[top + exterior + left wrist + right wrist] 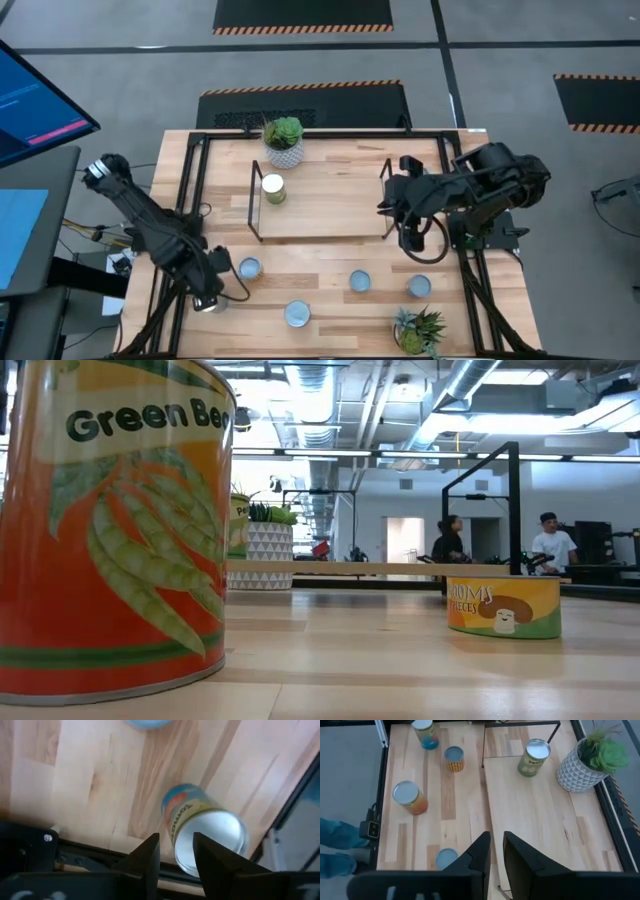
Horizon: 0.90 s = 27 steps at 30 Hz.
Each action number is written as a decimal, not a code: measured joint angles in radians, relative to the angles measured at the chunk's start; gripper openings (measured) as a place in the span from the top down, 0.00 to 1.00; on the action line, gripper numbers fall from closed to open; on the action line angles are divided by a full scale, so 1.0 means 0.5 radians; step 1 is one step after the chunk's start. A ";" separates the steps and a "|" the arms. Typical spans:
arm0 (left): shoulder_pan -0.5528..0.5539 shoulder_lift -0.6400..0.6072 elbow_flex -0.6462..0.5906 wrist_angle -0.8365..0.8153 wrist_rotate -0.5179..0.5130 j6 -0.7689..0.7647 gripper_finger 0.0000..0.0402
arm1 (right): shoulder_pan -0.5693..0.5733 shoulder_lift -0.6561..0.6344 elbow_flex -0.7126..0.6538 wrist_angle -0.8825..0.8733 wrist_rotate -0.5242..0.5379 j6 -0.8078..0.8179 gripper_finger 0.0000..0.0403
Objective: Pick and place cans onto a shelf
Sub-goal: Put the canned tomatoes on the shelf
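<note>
A light-wood tabletop (330, 268) with black rails is seen from above, standing on a grey floor marked with black mats edged in orange-and-black stripes. The shelf (322, 205) lies toward the far side of the table, and one can (273, 188) with a pale top and green label stands on it near its left wire frame. A white patterned pot (284, 143) with a succulent is set just beyond the shelf.

The left gripper (212, 297) is held low at the near-left edge of the table; its fingers (145, 857) are seen slightly apart, with nothing clamped between them. Just ahead of them stands an upright can (205, 832), and a blue-topped can (249, 268) stands just beside that gripper.

The right gripper (494, 851) is held over the shelf's right end, fingers nearly together and empty. Three more cans (359, 282) stand below and behind it on the bare tabletop, near a spiky plant (421, 331).

In the level view, an open hall with ceiling ducts is seen, with two people (550, 546) standing far behind.
</note>
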 joint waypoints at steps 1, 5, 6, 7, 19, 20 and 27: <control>-0.020 0.031 0.000 0.001 0.001 0.000 0.74 | -0.001 0.001 0.000 0.000 0.000 0.000 0.81; -0.102 0.150 -0.001 0.006 -0.002 0.000 0.74 | -0.015 0.001 0.000 0.000 0.007 0.000 0.81; -0.116 0.178 -0.001 0.006 -0.002 0.000 0.74 | -0.014 0.001 0.000 0.000 0.007 0.000 0.81; -0.128 0.212 -0.001 0.006 -0.002 0.000 0.74 | -0.014 0.001 0.000 0.000 0.008 0.000 0.81; -0.164 0.378 0.013 0.037 0.012 0.157 0.76 | -0.029 0.001 0.000 0.000 0.014 0.003 0.81; -0.161 0.378 0.012 0.045 0.021 0.159 0.78 | -0.029 0.001 0.000 0.000 0.014 0.004 0.81; -0.140 0.373 0.009 0.056 0.075 0.166 0.99 | -0.029 0.001 0.000 0.001 0.014 0.003 0.81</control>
